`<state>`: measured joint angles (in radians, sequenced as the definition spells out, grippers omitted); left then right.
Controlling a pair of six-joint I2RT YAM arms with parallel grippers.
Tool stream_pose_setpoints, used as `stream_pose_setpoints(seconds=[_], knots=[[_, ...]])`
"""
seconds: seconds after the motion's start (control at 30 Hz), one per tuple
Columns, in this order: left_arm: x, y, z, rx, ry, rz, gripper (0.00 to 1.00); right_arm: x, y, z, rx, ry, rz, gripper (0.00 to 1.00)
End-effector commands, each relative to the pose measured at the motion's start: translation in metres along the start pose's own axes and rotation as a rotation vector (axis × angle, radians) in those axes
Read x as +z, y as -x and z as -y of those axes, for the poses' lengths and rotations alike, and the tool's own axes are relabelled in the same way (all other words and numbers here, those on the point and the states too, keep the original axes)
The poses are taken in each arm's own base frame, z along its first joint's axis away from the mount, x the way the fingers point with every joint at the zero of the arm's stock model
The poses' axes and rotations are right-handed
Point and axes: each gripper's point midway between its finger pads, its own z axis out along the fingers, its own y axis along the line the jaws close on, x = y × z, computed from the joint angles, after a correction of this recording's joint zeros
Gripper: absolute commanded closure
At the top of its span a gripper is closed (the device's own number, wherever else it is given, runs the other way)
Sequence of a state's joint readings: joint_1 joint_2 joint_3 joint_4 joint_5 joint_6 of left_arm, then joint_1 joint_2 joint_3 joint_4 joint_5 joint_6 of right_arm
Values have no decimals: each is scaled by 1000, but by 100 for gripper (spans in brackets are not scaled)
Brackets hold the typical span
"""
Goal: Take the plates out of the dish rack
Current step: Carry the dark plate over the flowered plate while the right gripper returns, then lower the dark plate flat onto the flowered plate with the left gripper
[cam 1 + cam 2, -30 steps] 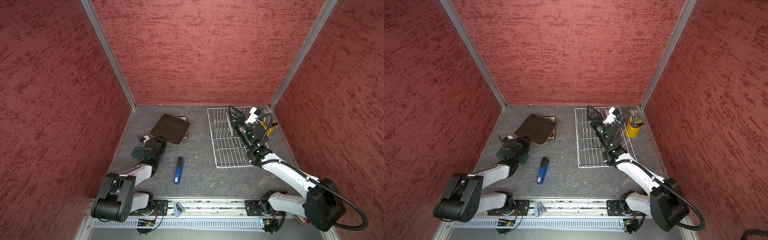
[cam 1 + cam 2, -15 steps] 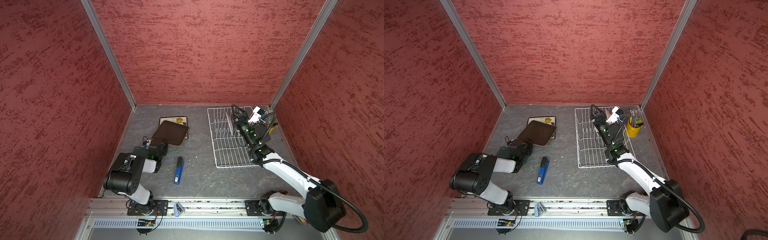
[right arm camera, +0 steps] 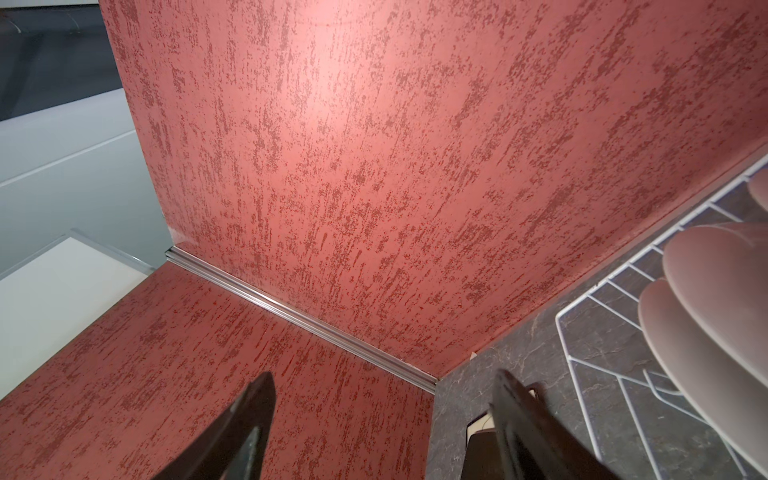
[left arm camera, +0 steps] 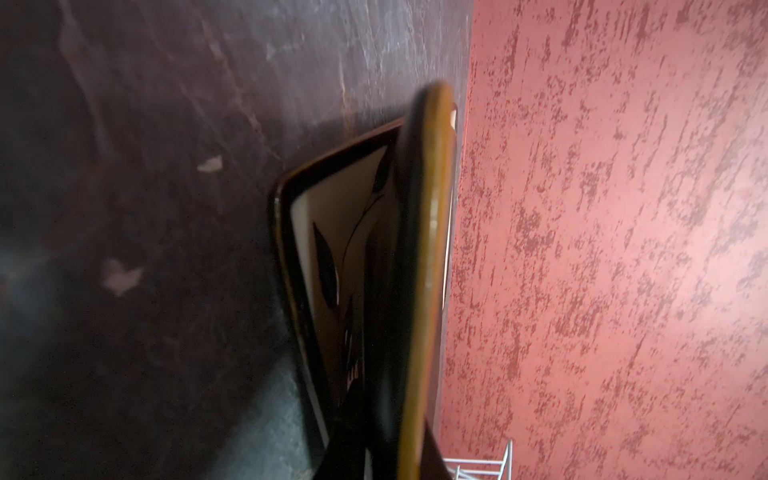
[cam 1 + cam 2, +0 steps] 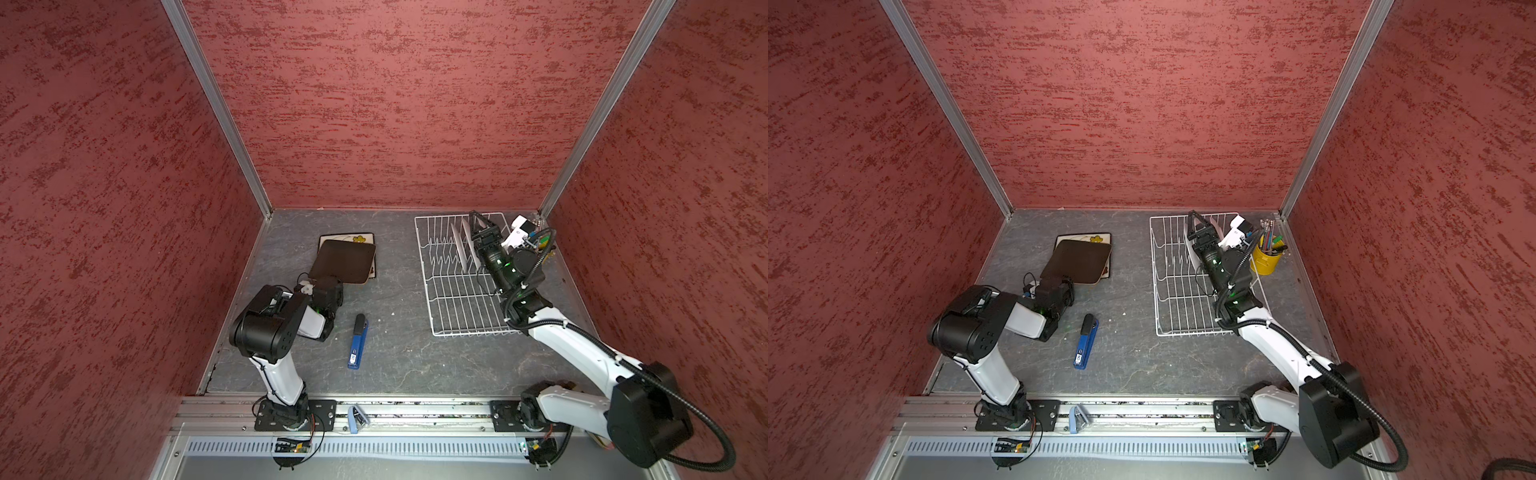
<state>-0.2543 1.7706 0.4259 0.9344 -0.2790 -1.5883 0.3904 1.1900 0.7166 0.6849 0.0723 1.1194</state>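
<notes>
Plates (image 5: 457, 245), stiff, glazed, likely brittle, wanted rim grips: round white ones (image 3: 723, 299) stood in the dish rack (image 5: 457, 307) at the back right corner of the bench (image 5: 399, 353) beside the right gripper (image 5: 482, 224), jaws apart; the left gripper (image 5: 326, 284) clamped a square plate (image 5: 345, 259) tilted over its twin (image 5: 358, 238).

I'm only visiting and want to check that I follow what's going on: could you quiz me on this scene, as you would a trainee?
1. True or false: the right tool is shut on a plate.
2. The left tool holds the dark-backed square plate: A) standing upright; B) back up, tilted over the flowered plate that lies on the table; C) face up.
3. Fill in: the white round plates stand on edge in the ___.

Key: 1 false, it is open and empty; 2 B; 3 dish rack.
</notes>
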Motion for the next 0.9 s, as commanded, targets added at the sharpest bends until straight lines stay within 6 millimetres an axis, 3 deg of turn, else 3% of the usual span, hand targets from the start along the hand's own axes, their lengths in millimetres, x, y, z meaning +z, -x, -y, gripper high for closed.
stream_pose_setpoints(seconds=[0.0, 0.17, 0.27, 0.43, 0.57, 0.67, 0.87], knots=[[2, 0, 50, -107, -175, 32, 100, -6, 6, -5, 12, 19, 6, 18], [8, -9, 49, -96, -155, 9, 100, -8, 9, -2, 12, 13, 13, 18], [7, -14, 46, -89, -127, 21, 94, -8, 9, -1, 11, 5, 15, 18], [7, -17, 47, -87, -126, 18, 76, -9, 11, -1, 5, 1, 19, 18], [5, -20, 48, -86, -122, 14, 50, -9, 12, -1, 5, 3, 19, 18], [3, -21, 48, -83, -115, 14, 37, -10, 12, 0, 8, 2, 18, 18], [-2, -25, 54, -59, -101, 0, 21, -13, 13, 0, 13, 3, 20, 18]])
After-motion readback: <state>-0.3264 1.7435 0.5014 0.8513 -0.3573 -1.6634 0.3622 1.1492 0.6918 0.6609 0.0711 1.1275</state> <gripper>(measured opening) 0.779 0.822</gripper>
